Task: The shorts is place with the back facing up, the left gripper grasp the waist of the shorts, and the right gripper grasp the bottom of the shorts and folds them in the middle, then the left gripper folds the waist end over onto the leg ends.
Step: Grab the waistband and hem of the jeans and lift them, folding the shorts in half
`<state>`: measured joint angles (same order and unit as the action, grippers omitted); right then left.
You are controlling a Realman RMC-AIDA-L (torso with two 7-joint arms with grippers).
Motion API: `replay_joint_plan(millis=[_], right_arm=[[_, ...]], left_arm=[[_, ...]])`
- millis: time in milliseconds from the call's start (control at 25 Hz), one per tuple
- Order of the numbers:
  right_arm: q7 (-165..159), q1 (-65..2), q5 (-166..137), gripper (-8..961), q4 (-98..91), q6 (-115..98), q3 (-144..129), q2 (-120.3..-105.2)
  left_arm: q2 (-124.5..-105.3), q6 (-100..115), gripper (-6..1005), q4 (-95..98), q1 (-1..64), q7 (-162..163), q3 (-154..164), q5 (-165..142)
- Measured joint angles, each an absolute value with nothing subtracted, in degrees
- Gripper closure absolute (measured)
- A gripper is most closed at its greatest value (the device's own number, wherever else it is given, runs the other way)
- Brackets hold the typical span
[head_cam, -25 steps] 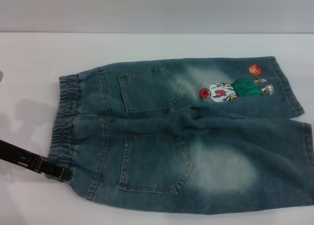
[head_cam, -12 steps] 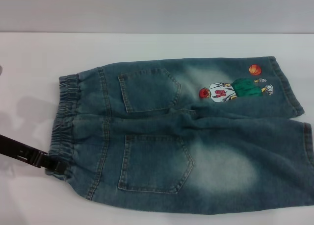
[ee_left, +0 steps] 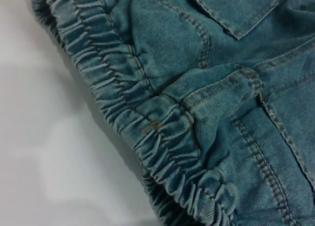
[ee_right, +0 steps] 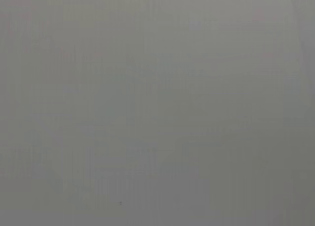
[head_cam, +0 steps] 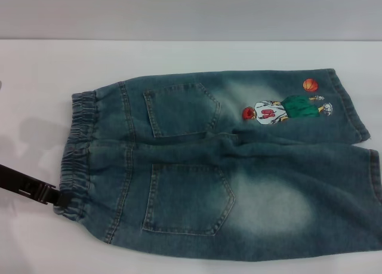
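My left gripper, at eight o'clock, now drawn slightly outward along the waist end; grip undiscernible; the shorts otherwise unmoved, flat

White tabletop fills most of the head view, evenly lit, with a soft grey shadow near its left edge. Behind its straight far edge rises a plain pale grey wall. Right wrist view: uniform grey surface only.
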<state>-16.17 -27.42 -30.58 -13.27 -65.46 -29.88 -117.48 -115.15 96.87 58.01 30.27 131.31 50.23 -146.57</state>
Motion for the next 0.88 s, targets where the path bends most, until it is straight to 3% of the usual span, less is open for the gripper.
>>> replay_joint_plan(millis=[80,480,720,880], right_arm=[[-16.2,-27.4,-30.6,302,-13.3,-65.3,-30.0,-117.49],[-36.0,-27.0,-48.5,301,-19.9,-64.9,-34.8,-117.03],[-65.4,-26.3,-74.2,303,-34.3,-70.2,-35.6,-116.04],[-83.6,-27.1,-87.6,301,-42.1,-78.4,-34.9,-114.22]], left_arm=[[-115.14,96.9,938,58.0,30.4,131.4,50.0,-146.6],[-115.36,96.0,953,58.1,32.8,132.4,49.5,-146.6],[-115.60,94.8,951,58.1,34.5,132.4,49.5,-146.6],[-116.15,93.5,950,57.9,35.1,132.0,49.5,-146.6]])
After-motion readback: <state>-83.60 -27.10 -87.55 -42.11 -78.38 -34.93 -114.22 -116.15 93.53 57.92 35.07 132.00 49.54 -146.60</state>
